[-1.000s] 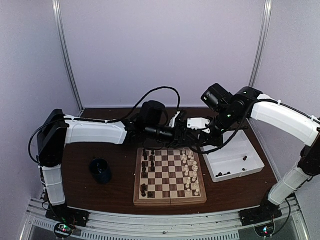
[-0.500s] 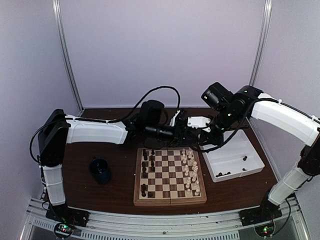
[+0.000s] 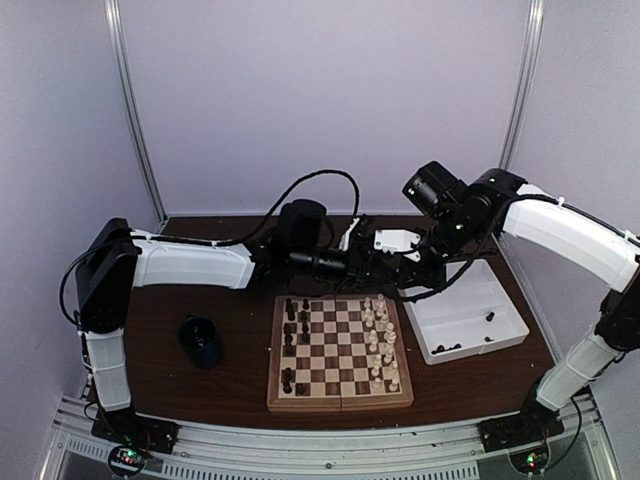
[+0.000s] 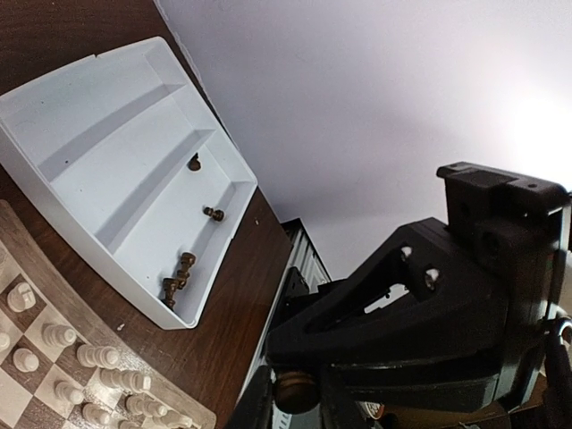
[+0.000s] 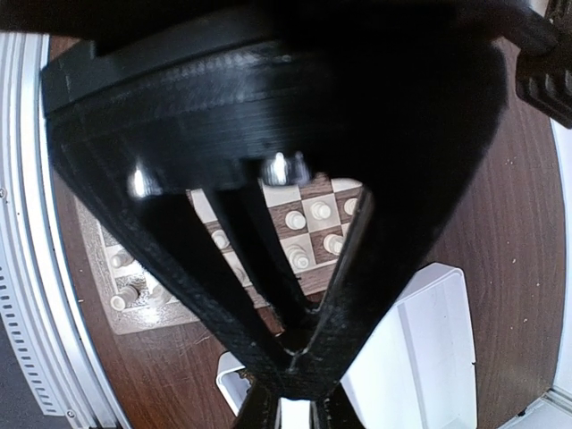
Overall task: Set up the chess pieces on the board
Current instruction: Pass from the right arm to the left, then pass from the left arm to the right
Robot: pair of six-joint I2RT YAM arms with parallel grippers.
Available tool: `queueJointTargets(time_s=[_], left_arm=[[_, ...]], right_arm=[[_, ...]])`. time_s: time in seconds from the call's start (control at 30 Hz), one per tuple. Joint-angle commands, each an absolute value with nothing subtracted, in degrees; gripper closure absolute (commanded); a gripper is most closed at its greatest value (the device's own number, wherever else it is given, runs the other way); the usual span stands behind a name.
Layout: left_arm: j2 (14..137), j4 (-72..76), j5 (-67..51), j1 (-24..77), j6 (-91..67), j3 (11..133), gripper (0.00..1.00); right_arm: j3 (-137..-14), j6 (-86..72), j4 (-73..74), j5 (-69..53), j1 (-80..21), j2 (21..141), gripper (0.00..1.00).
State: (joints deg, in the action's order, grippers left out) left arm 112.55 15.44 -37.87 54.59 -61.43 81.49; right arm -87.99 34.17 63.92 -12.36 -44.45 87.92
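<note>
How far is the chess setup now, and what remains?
Done: cream pieces line two columns on the board, right side. Partly done: dark pieces opposite have gaps. In hand: the left gripper and shut right gripper meet at the far edge; a dark piece shows between the left one's fingers. Left: loose dark pieces in the white tray.

No text, label, brand, number or sign legible anywhere: none on board (image 3: 340, 403), none on tray (image 3: 480, 300).
</note>
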Motion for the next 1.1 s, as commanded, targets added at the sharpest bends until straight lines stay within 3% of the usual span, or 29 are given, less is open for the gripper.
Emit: queueJointTargets(time_s=[0.0, 0.17, 0.27, 0.47, 0.57, 0.7, 0.87, 1.07], left_arm=[[112.89, 18.72, -38.39, 54.74, -61.49, 82.32, 0.86], [112.22, 20.22, -38.39, 54.36, -61.89, 81.05, 0.91], [110.56, 23.41, -37.7, 53.61, -62.07, 78.48, 0.92], [106.28, 35.57, -35.94, 52.56, -60.88, 71.27, 0.93], [105.41, 42.98, -35.19, 52.52, -60.49, 68.76, 0.92], [105.29, 48.22, -34.03, 52.55, -60.39, 67.5, 0.92], [106.12, 49.16, -33.16, 52.55, -60.35, 68.14, 0.92], [107.78, 51.22, -32.73, 52.56, -62.09, 68.72, 0.92]], right_arm=[[-90.57, 33.36, 61.88, -14.5, -45.24, 88.52, 0.9], [-90.4, 33.0, 62.08, -13.92, -45.05, 87.68, 0.88], [-90.09, 32.49, 62.4, -16.74, -43.2, 86.1, 0.79], [-86.75, 22.76, 56.52, -42.62, -27.88, 79.94, 0.58], [-82.0, 11.4, 48.28, -59.53, -19.68, 80.18, 0.57], [-74.33, -2.0, 37.34, -73.11, -18.6, 82.0, 0.55], [-66.11, -21.99, 14.98, -79.06, -19.35, 82.02, 0.52], [-66.65, -22.83, 14.65, -79.73, -20.96, 83.28, 0.54]])
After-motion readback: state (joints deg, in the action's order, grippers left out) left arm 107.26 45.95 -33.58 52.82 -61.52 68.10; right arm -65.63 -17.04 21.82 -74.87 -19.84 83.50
